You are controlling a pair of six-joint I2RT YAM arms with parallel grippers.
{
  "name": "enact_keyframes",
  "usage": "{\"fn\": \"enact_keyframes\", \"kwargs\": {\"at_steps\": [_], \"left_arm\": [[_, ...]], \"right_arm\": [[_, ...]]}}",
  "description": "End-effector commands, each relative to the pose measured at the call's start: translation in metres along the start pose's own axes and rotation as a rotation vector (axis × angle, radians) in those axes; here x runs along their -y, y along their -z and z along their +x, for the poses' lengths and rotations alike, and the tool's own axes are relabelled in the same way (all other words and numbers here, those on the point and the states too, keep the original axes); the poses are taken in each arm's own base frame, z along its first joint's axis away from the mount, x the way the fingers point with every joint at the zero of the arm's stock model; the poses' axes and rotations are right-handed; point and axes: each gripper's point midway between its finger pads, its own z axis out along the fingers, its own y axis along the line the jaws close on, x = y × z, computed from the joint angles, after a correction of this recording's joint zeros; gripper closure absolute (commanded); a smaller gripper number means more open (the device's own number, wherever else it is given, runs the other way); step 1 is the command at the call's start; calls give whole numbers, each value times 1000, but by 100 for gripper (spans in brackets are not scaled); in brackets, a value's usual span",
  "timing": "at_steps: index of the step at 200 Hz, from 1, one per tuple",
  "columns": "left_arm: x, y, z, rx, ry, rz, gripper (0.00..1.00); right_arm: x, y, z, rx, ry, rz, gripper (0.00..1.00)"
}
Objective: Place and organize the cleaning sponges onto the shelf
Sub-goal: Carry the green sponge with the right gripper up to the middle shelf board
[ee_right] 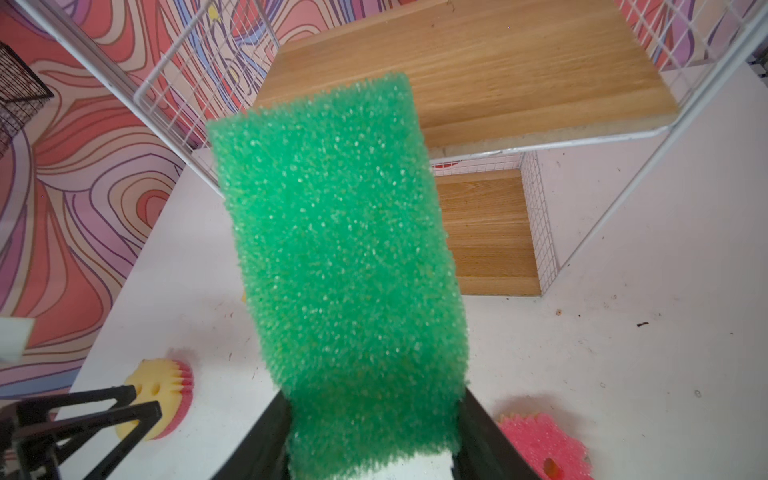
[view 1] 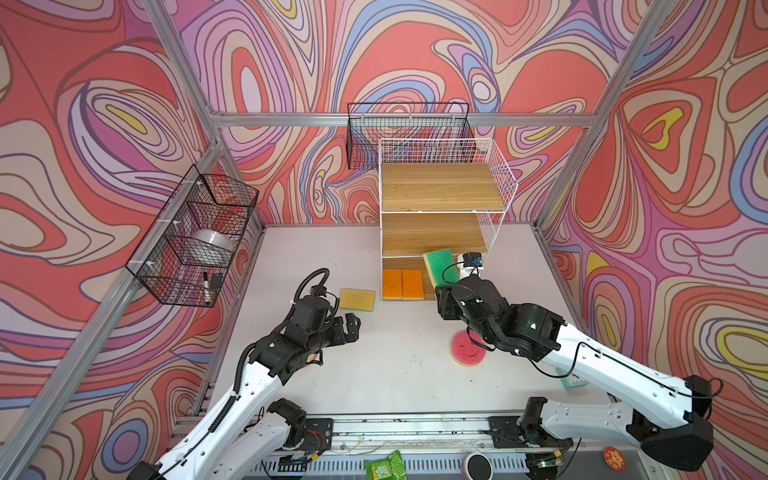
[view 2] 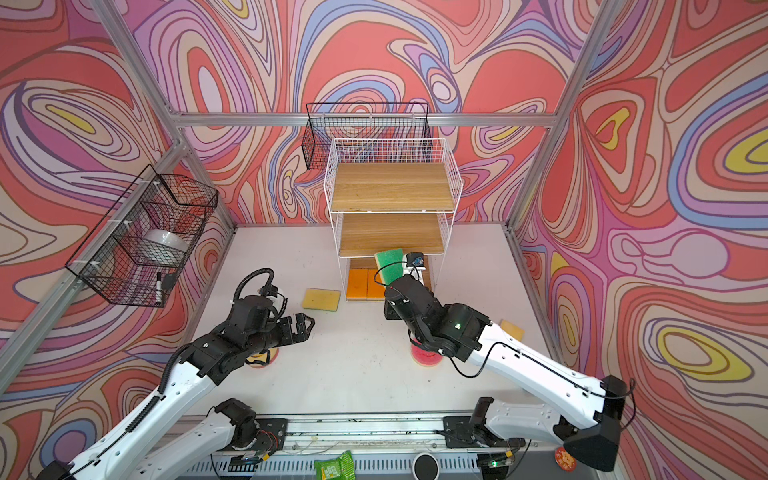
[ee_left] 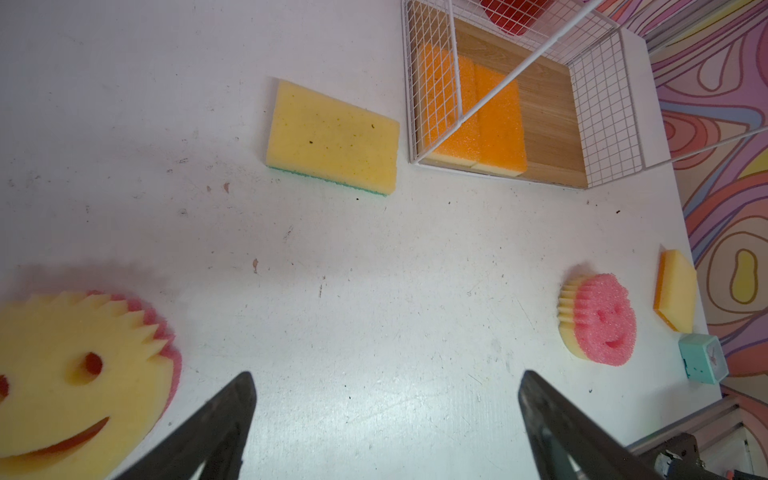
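My right gripper (ee_right: 374,419) is shut on a green-faced sponge (ee_right: 345,249) and holds it upright in front of the white wire shelf (view 1: 440,187), near the middle board. In both top views the held sponge (view 2: 390,266) stands just above the bottom tier. On that tier two orange sponges (view 1: 402,284) lie side by side. A yellow sponge (ee_left: 332,137) with a green underside lies on the table left of the shelf. My left gripper (ee_left: 386,378) hangs open over bare table, with a round yellow smiley sponge (ee_left: 79,382) beside it. A pink smiley sponge (ee_left: 598,320) and a yellow-and-orange sponge (ee_left: 675,295) lie to the right.
Black wire baskets hang on the left wall (view 1: 195,237) and behind the shelf (view 1: 409,133). A small teal box (ee_left: 704,359) sits by the table's right edge. A green packet (view 1: 384,465) lies on the front rail.
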Motion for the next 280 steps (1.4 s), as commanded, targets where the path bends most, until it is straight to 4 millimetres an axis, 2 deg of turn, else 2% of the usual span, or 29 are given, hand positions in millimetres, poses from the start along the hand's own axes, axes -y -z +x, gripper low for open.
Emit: {"fn": "enact_keyframes", "kwargs": {"at_steps": [1, 70, 128, 228, 280], "left_arm": [[5, -1, 1, 10, 23, 47, 0], [5, -8, 10, 0, 29, 81, 1], [7, -7, 11, 21, 24, 110, 1], [12, -8, 14, 20, 21, 153, 1], [13, -6, 14, 34, 28, 171, 2]], "right_arm": [[-11, -3, -13, 40, -51, -12, 44], [-43, -22, -32, 69, -60, -32, 43], [-61, -46, -36, 89, -81, -18, 43], [-75, -89, -48, 99, -91, 23, 41], [-72, -106, -59, 108, -112, 39, 41]]}}
